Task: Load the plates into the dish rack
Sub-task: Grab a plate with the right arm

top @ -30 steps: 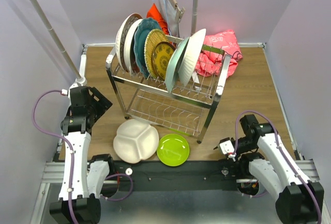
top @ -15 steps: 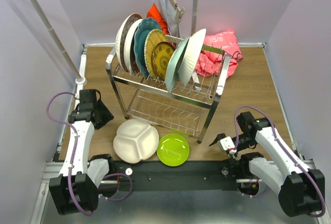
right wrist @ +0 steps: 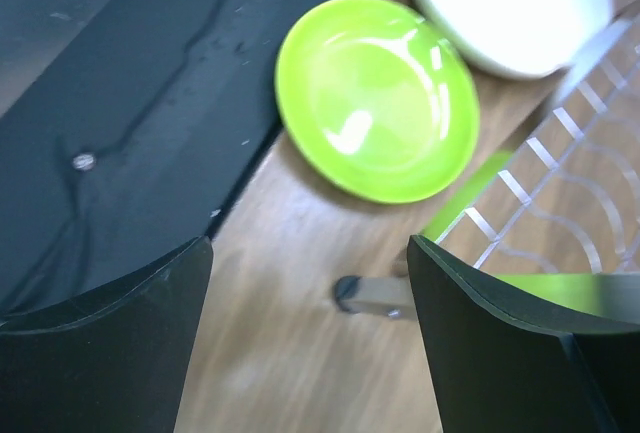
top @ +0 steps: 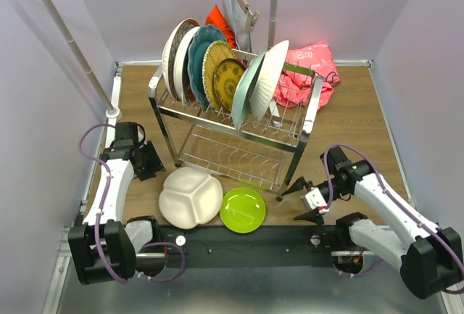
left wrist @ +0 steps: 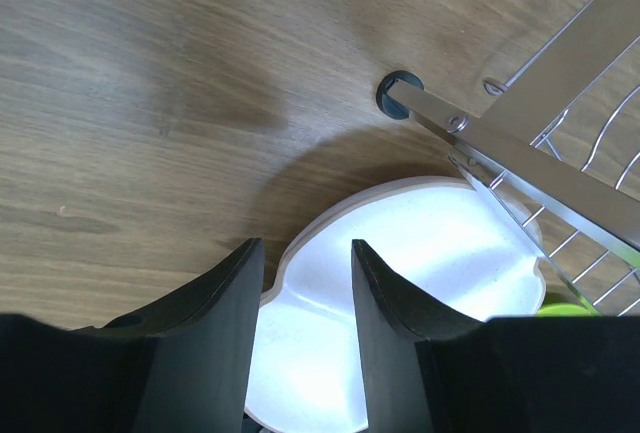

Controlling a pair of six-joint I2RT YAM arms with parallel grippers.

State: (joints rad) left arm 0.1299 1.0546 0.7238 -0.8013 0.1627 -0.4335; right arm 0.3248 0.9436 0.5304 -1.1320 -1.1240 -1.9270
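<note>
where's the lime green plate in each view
Top external: lime green plate, bottom centre.
Left wrist: only a green sliver at the right edge.
Right wrist: the whole plate, upper centre.
Shared landmark: the white divided plate beside it, in all three views.

Left tool has narrowed and neared the white divided plate; right tool widened, reaching toward the lime plate

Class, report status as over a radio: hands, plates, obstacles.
Left hand partly closed, empty, at rim of white divided plate. Right hand open, facing lime green plate. Watch: dish rack leg close to both.
</note>
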